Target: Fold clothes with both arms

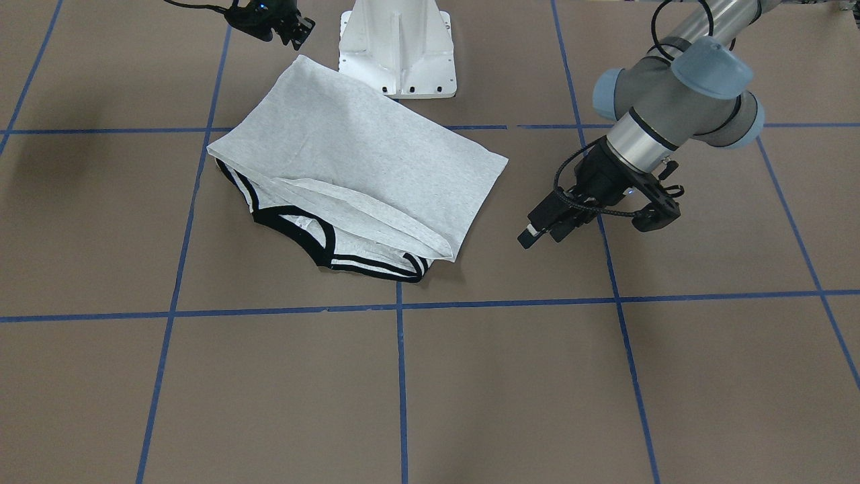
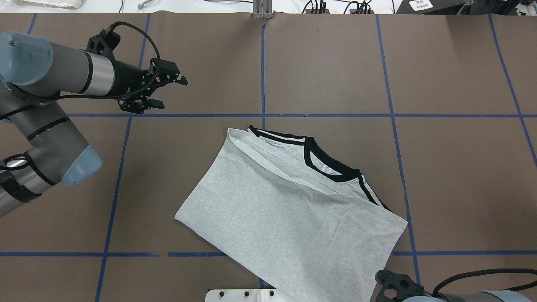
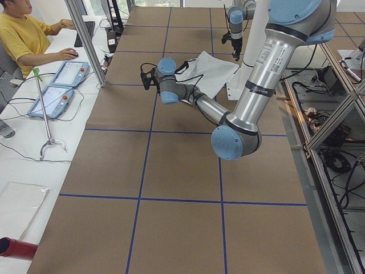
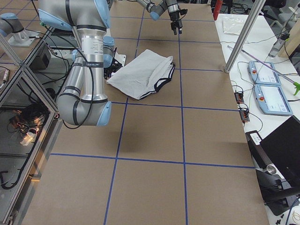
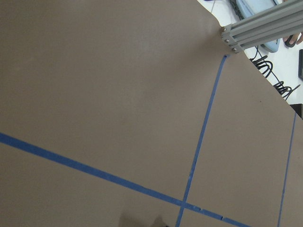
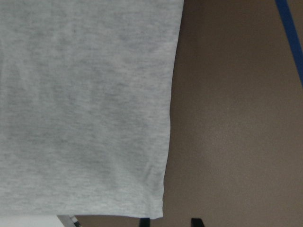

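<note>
**Item 1.** Light heather-grey short-sleeved T-shirt [image 1: 356, 161], one piece.
- Lies folded flat on the brown paper-covered bench [image 1: 504, 390], skewed to the grid of blue tape lines [image 1: 402, 376].
- The plain grey side faces up. The black collar and the black-and-white shoulder stripes peek out along the edge farthest from the robot (no print is visible).
- The hem end sits just beside the white metal pedestal [image 1: 396, 47].

**Item 2.** Black two-finger left pincer [image 2: 170, 91], on a silver-grey tubular arm with light blue joint caps.
- Jaws spread wide, nothing between them.
- Held above bare bench, well apart from the T-shirt, off the side of its striped shoulder end.
- Its wrist camera shows mostly brown surface and tape.

**Item 3.** Black two-finger right pincer [image 1: 292, 30], on the matching arm.
- Positioned near the T-shirt's hem corner on the robot's side, close to the pedestal.
- In the wrist view its fingertips [image 6: 144, 221] stand parted at the frame's lower edge, with the grey corner just ahead of them and brown bench in the gap (released, gripping no cloth).
- Neither fingertip touches the fabric.
</note>
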